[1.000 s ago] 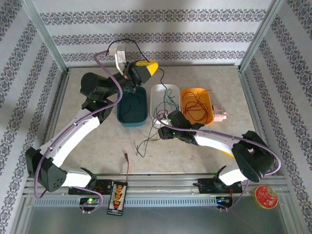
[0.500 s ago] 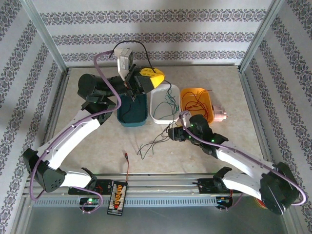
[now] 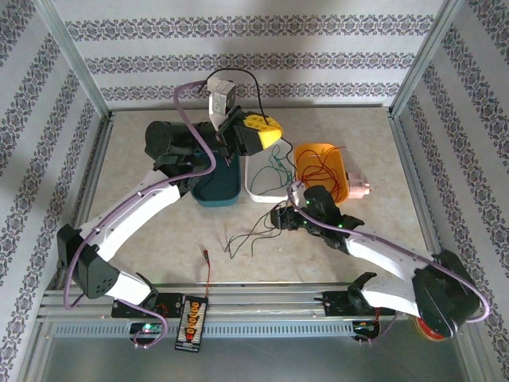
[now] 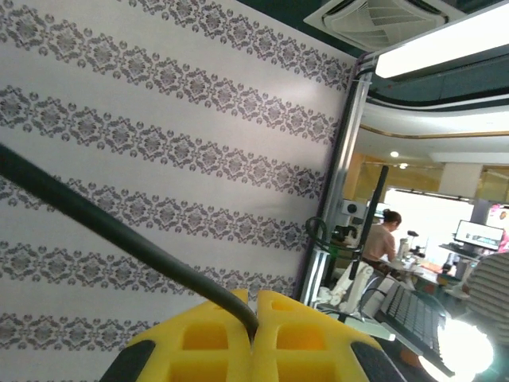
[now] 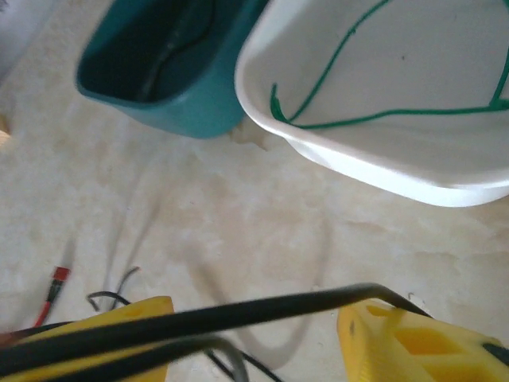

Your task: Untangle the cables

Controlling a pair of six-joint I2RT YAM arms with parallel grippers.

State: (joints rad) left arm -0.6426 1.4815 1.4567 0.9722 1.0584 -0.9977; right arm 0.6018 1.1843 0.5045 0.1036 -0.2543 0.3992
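Observation:
My left gripper is raised above the teal bin and the white bin, shut on a black cable. That cable is pinched between the yellow fingertips and arcs up over the wrist. A green cable lies in the white bin, and red cables lie in the orange bin. Low over the table, my right gripper stands open beside loose black cables. One black cable runs across the gap between its spread fingers.
The three bins stand in a row at mid-table. A black board with orange plugs sits on the front rail, and its red-black lead reaches onto the table. A pink object lies right of the orange bin. Metal frame posts border the table.
The left arm has swung right with the black cable, from over the teal bin towards the white one. The right arm has shifted a little, with its gripper still by the loose black cables.

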